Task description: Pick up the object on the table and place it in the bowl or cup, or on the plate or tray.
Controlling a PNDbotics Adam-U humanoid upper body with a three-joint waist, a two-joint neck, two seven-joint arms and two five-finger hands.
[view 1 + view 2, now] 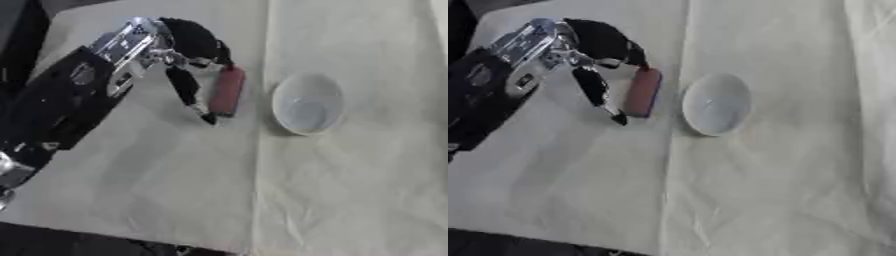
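- Red block (227,91) just left of white bowl (306,103), not yet inside.
- Left hand (179,52) fingers (185,86) open at block; gripping and carrying over remain.

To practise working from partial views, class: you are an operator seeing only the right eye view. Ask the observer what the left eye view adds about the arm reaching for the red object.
Observer: The left eye view shows more of the arm behind the left robot hand: a silver joint at the picture's lower left edge.
Operator: Does the right robot hand show up there?
Observer: No. Its right side holds only cloth and the white bowl, which sits apart from the red object.
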